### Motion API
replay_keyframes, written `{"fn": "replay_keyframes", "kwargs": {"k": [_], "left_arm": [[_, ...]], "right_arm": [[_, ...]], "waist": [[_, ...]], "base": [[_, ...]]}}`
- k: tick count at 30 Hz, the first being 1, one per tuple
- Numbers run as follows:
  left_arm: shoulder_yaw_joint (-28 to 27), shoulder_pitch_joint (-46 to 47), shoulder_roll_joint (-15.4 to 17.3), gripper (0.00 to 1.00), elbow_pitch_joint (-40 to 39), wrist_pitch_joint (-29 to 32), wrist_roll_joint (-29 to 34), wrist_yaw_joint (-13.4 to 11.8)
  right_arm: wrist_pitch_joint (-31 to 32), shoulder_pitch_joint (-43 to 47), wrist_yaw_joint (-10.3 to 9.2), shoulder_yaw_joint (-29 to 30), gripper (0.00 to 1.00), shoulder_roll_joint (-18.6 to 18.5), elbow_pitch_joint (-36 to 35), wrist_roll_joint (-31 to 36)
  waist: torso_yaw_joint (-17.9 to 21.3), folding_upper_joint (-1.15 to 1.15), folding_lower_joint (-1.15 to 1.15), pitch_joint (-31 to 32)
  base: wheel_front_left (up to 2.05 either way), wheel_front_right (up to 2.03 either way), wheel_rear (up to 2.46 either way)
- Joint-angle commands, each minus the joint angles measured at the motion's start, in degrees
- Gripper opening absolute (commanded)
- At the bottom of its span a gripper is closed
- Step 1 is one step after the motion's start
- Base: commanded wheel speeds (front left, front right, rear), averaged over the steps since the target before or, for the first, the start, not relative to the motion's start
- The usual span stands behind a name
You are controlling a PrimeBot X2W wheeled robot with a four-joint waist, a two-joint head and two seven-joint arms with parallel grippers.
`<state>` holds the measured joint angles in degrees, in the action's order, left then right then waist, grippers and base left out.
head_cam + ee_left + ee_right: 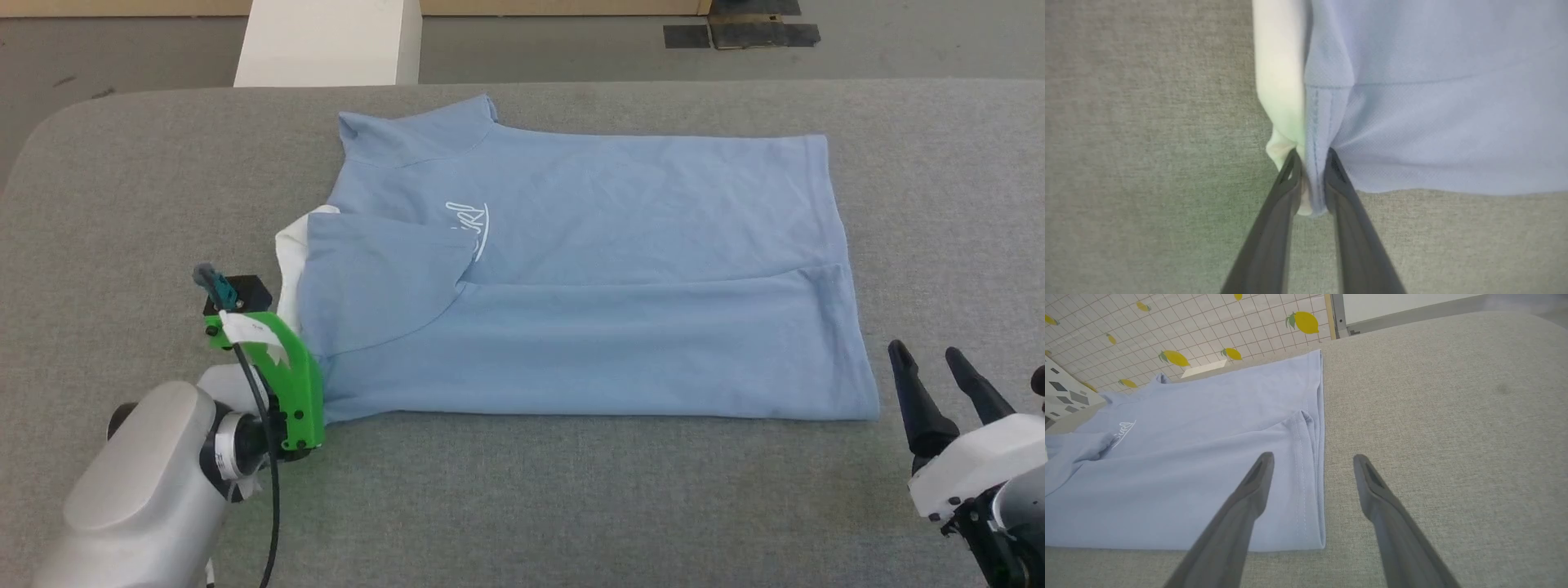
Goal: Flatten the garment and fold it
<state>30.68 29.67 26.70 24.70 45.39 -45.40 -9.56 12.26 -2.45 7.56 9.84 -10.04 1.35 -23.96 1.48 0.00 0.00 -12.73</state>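
Garment (571, 245) lies flat on the grey table (522, 506), collar end leftward, where the left gripper (1312, 163) is pinched on its near corner beside the white lining (1280, 81). Flattening looks done and the near long edge seems folded in, so the far side and the crosswise folds likely remain. Rightward, the right gripper (927, 353) hovers spread and empty near the hem.

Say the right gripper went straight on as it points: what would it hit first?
Likely the shirt's hemmed edge on the table; the open right gripper aims there, though depth is unclear.
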Motion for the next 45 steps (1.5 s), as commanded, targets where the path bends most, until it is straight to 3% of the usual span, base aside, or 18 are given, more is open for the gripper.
{"fn": "replay_keyframes", "kwargs": {"k": [1, 5, 13, 17, 31, 33, 34, 45], "left_arm": [[1.39, -4.12, -2.31, 0.00, 1.68, 0.14, -1.10, 0.51], [-0.32, -4.44, -2.25, 0.00, -0.26, -2.30, -2.13, 0.65], [-2.29, -5.48, -0.77, 0.00, -6.73, -4.74, -2.76, 0.21], [-2.55, -5.28, -0.43, 0.00, -9.68, -5.15, -2.48, -0.31], [-3.22, -5.32, -0.59, 0.00, -12.84, -6.06, -2.95, -1.31], [-3.46, -5.48, -0.63, 0.00, -12.86, -6.39, -3.23, -1.21], [-3.59, -5.56, -0.64, 0.00, -12.87, -6.58, -3.36, -1.16], [-6.82, -7.98, 0.01, 0.00, -14.88, -9.32, -5.99, -1.05]], "right_arm": [[0.97, -1.24, -0.08, -0.21, 1.00, -0.50, -0.49, 0.80], [7.34, -1.95, -0.08, 0.06, 1.00, -1.22, -1.07, 3.56], [33.03, -6.97, -0.08, -0.75, 1.00, -2.47, -2.09, 11.97], [42.73, -9.13, -0.08, -3.64, 1.00, -3.66, -2.28, 14.25], [50.91, -11.82, -0.08, -11.73, 1.00, -5.28, 4.05, 14.97], [51.61, -12.06, -0.08, -11.57, 0.16, -5.61, 4.30, 14.17], [51.56, -12.27, -0.08, -11.51, 0.00, -5.85, 4.12, 13.75], [49.08, -12.97, -0.08, -5.84, 0.00, -7.88, -0.29, 9.22]], "waist": [[-0.15, 0.00, 0.00, 0.18], [-0.30, 0.00, 0.00, 0.71], [-1.20, 0.00, 0.00, 0.18], [-2.02, 0.00, 0.00, -1.48], [-3.23, 0.00, 0.00, -6.51], [-3.25, 0.00, 0.00, -6.59], [-3.23, 0.00, 0.00, -6.56], [-2.88, 0.00, 0.00, -0.74]], "base": [[0.00, 0.00, 0.00], [0.00, 0.00, 0.00], [0.00, 0.00, 0.00], [0.00, 0.00, 0.00], [0.00, 0.00, 0.00], [0.00, 0.00, 0.00], [0.00, 0.00, 0.00], [0.00, 0.00, 0.00]]}}
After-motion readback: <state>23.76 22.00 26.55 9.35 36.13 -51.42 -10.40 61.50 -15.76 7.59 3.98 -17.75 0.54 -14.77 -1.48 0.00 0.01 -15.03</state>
